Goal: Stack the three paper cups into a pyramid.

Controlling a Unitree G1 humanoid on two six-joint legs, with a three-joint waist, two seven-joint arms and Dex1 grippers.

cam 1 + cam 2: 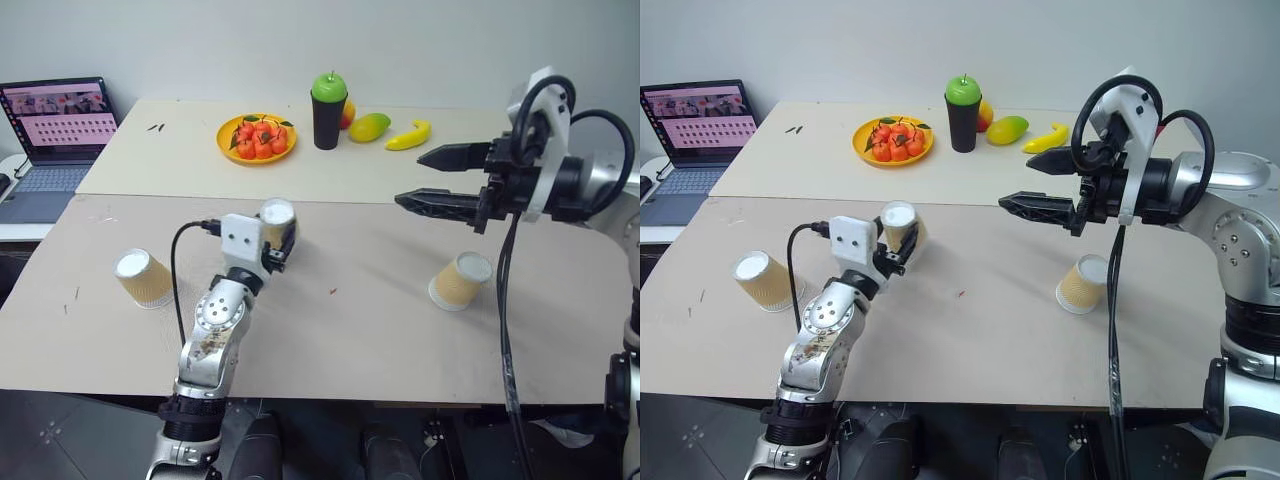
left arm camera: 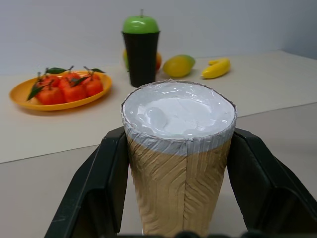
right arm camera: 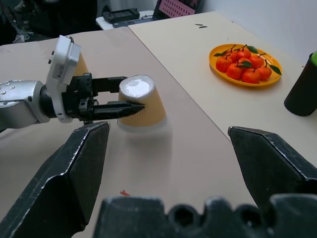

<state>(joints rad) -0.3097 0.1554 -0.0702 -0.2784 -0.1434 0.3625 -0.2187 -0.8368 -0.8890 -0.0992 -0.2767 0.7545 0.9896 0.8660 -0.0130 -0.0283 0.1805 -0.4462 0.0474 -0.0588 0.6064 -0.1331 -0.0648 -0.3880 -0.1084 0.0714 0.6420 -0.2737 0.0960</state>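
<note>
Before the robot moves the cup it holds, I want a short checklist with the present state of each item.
1. Left gripper shut on the held cup, a finger on each side: ok.
2. Held cup clear of the table: cannot tell; in the right wrist view its wide end looks at or just above the surface.
3. Right gripper open, empty, raised above the table: ok.
4. Other two cups available: ok; left cup and right cup stand apart, white bases up.
5. Cups side by side as a pyramid base: not ok.
</note>
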